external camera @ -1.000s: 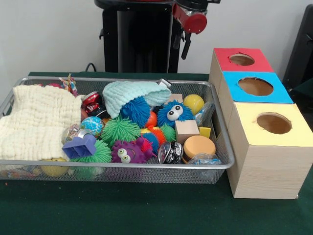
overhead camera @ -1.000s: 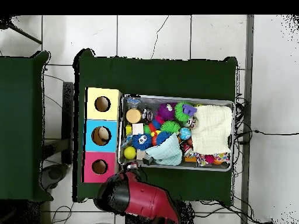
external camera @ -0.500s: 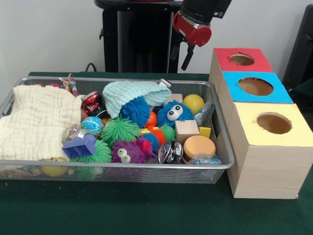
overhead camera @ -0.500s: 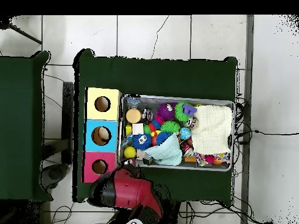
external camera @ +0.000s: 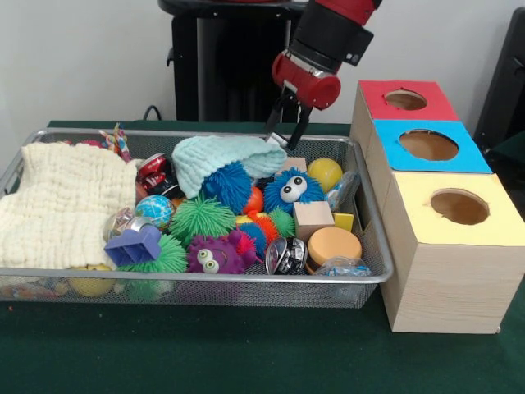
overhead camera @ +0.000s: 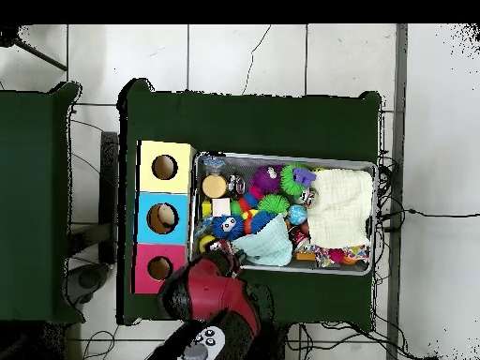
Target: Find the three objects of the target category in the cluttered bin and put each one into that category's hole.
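Observation:
My gripper hangs open with nothing between its fingers, just above the far rim of the wire bin, beside the mint cloth. Below and in front of it lie a blue spiky ball with eyes, a yellow ball, a wooden cube and an orange disc. Right of the bin stand the red box, the blue box and the yellow box, each with a round hole. In the overhead view the red arm covers the bin's corner by the red box.
A cream cloth fills the bin's left end. Green, blue and purple spiky balls, a purple block, a globe ball and a red can crowd the middle. Something pale shows in the blue box's hole.
The arm has come down and swung left in the front view, from high beside the red box to the bin's far rim. The gripper stays open and the bin's contents are unmoved.

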Robot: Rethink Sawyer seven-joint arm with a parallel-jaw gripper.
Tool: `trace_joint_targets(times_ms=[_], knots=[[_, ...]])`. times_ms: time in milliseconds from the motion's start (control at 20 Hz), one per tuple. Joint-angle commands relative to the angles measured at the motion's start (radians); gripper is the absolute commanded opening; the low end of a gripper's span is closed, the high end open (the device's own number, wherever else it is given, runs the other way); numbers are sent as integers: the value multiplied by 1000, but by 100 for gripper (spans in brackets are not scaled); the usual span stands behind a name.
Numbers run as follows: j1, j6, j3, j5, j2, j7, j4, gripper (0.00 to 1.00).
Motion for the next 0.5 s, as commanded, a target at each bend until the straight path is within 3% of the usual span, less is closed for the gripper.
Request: trace_joint_targets(times_ms=[50,500], knots=[[-49,-135,50,-10,91,52,-93,100],[-35,-104,42,2,42,35,-88,100]])
